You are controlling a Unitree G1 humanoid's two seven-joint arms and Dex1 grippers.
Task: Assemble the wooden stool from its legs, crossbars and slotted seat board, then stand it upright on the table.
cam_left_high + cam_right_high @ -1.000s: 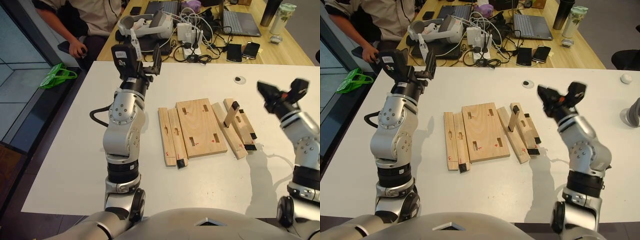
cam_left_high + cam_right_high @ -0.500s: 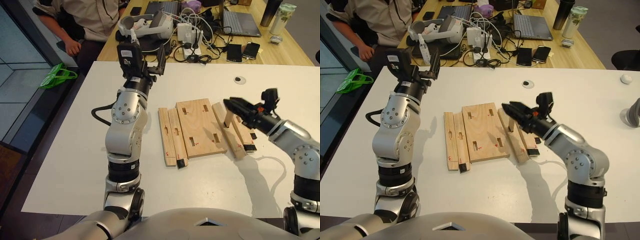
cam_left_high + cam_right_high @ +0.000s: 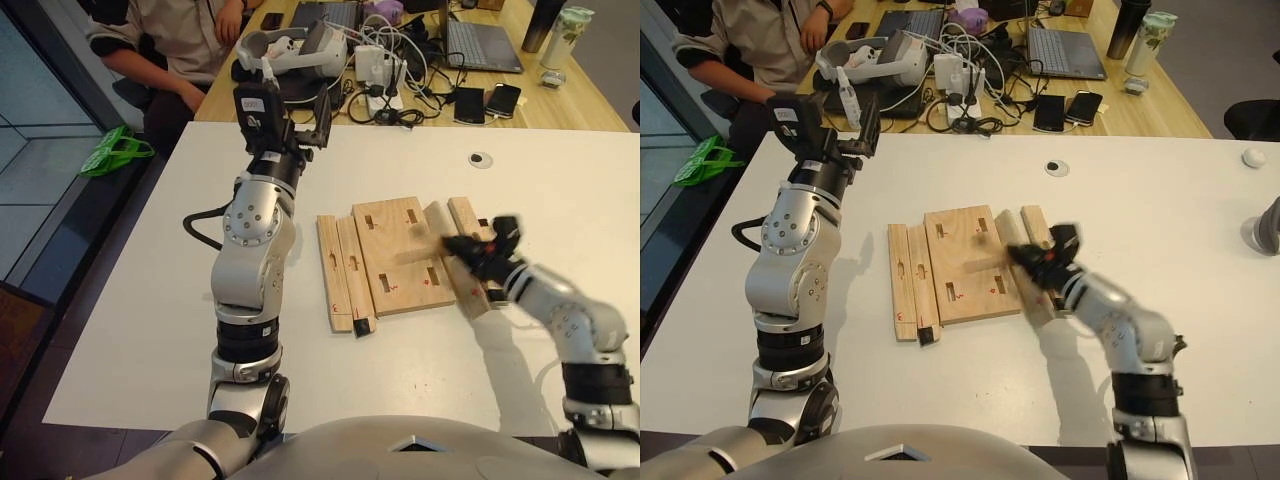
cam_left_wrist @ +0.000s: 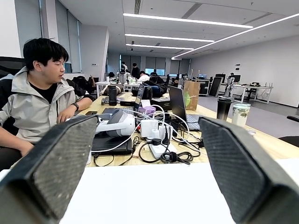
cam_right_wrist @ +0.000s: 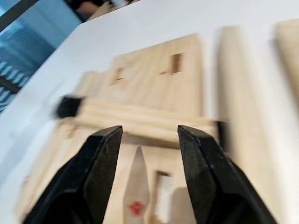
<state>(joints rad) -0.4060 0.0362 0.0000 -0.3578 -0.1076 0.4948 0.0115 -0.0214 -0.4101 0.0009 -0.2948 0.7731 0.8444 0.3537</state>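
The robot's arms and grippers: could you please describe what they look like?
The left arm and right arm are silver-grey with rounded joint housings and black rings; a black cable loops beside the left one. The left gripper is black with a white label and broad textured pads; the right gripper has smooth black tapering fingers.

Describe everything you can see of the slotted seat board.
The slotted seat board is a pale wooden rectangle lying flat on the white table, with four rectangular slots near its corners and small red marks. Wooden slats lie alongside both long edges. The right tool hovers open over its right edge.
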